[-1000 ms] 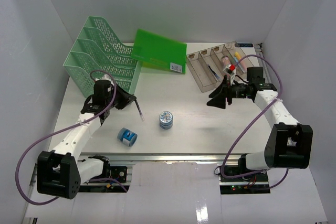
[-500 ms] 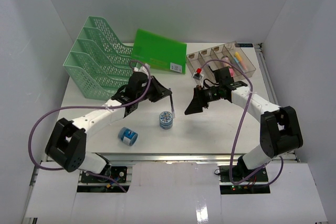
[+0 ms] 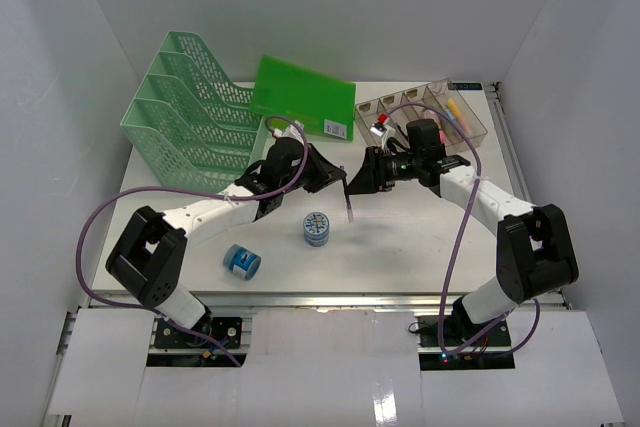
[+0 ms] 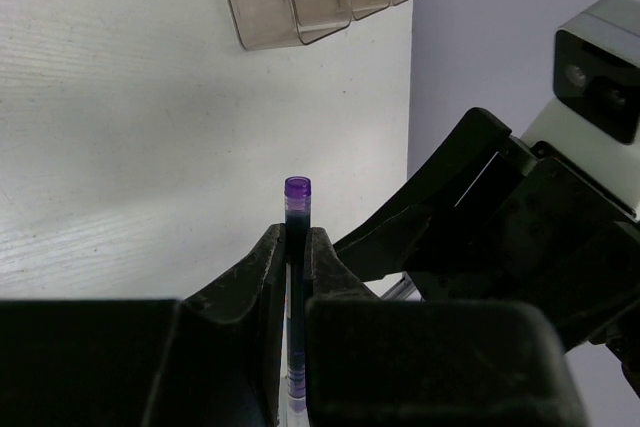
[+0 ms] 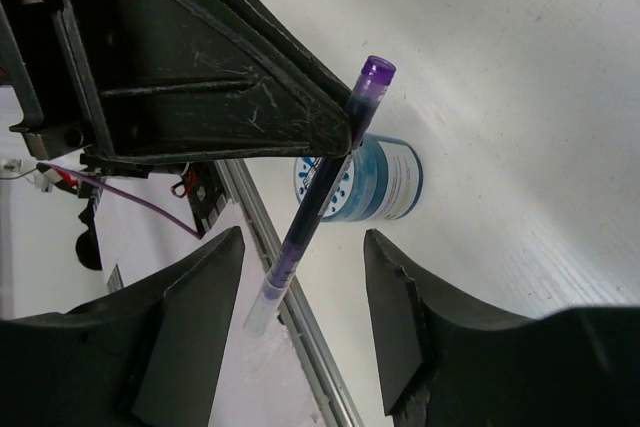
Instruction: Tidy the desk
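The white worktop (image 3: 430, 237) lies under both arms, with a green mesh rack (image 3: 185, 117) at its far left, a clear tray (image 3: 368, 122) at its far right and a round blue-and-white container (image 3: 316, 228) near the middle. Above the middle, the left claw (image 3: 340, 183) is clamped on a purple-capped pen (image 3: 349, 205), the cap poking past its fingertips. The right claw (image 3: 361, 176) faces it just beside, spread wide, the pen in the gap between its fingers and touching neither.
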Available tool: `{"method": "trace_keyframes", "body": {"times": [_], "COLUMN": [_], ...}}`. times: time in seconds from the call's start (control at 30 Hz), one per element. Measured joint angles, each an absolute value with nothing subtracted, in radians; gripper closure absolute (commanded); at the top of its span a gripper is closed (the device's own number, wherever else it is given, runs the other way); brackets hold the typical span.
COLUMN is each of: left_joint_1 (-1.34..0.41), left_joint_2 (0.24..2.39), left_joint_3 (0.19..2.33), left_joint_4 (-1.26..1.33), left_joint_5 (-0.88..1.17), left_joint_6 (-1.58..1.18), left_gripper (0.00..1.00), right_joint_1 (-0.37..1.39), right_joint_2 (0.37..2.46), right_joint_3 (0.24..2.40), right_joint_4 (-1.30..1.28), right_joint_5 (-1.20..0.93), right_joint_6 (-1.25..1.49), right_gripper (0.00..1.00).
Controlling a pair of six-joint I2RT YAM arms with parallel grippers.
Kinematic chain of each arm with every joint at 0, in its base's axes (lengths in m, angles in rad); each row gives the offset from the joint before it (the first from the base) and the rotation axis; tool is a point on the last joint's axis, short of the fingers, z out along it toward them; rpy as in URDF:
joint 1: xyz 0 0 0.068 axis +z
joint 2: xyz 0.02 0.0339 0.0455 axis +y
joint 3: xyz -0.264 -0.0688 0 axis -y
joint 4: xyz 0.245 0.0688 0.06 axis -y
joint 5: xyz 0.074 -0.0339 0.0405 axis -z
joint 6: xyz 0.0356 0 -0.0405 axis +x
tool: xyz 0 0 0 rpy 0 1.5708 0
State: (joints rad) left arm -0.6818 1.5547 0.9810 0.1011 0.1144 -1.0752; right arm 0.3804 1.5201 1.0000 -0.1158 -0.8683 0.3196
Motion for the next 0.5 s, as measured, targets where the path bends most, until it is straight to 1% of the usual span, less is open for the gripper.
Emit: {"method": "trace_keyframes", "body": {"times": [0.13,0.3,0.43,0.5], "left_joint_1": [-0.683,-0.688,-0.694,-0.696], "left_joint_2": [1.558,1.581,1.603,1.610], "left_joint_3": [0.981,0.981,0.983,0.986], "left_joint_4": [0.129,0.165,0.184,0.191], "left_joint_5": [0.113,0.113,0.112,0.107], "left_joint_6": [-1.095,-1.119,-1.135,-1.137], "left_gripper": [1.00,1.00,1.00,1.00], "right_joint_1": [0.384,0.394,0.395,0.392], "right_joint_2": [1.528,1.531,1.540,1.545], "right_joint_3": [1.000,1.000,1.000,1.000], "right_joint_4": [-0.101,-0.093,-0.091,-0.094], "right_joint_5": [-0.853,-0.847,-0.839,-0.832], "right_joint_6": [0.341,0.353,0.359,0.359], "right_gripper": [0.57,0.65,0.77,0.81]}}
